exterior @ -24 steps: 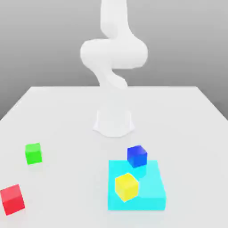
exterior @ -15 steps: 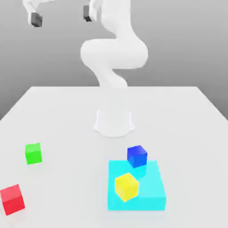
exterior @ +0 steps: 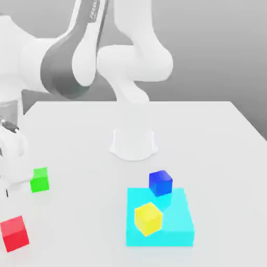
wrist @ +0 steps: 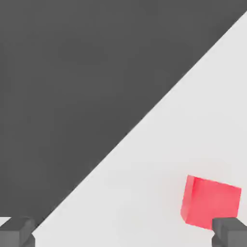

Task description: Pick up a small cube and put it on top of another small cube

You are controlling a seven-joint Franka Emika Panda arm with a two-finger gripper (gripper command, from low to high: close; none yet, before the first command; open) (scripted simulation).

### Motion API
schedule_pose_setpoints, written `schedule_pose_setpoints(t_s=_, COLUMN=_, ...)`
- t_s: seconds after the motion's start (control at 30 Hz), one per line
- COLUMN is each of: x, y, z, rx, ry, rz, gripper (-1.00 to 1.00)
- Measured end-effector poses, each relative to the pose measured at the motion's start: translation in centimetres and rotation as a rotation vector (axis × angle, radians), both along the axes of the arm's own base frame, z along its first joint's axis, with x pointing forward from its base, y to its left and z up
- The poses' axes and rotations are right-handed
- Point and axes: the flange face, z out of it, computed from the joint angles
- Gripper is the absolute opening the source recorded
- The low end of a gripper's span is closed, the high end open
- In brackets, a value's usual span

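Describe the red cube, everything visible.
The red cube is small, plain and bright red, with matte, unmarked faces and crisp edges. It sits flat on the white table near the front corner at the exterior view's left, turned slightly askew to the table edge. Nothing touches it besides the table. In the hand view it lies just beyond one dark fingertip of the open gripper, not between the fingers.

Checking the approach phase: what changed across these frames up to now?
The arm swung down to the exterior view's left; its hand now sits low beside the green cube, above the red cube. In the hand view the claw is open, with the red cube near one fingertip. Nothing has been grasped. Green, red, blue cube, yellow cube and cyan block haven't moved.
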Motion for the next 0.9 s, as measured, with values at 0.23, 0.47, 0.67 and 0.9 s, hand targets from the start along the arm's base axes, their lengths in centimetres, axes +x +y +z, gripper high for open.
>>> schedule_pose_setpoints(t_s=0.23, x=-3.2, y=-3.0, z=-11.3, rx=0.030, ry=0.102, rz=-0.130, gripper=0.00)
schedule_pose_setpoints(t_s=0.47, x=-3.3, y=-3.0, z=-13.5, rx=0.030, ry=0.103, rz=-0.132, gripper=-1.00)
schedule_pose_setpoints(t_s=0.67, x=-3.3, y=-3.0, z=-8.8, rx=0.031, ry=0.103, rz=-0.133, gripper=-1.00)
schedule_pose_setpoints(t_s=0.9, x=-2.4, y=8.3, z=-3.0, rx=0.048, ry=0.092, rz=0.243, gripper=-1.00)
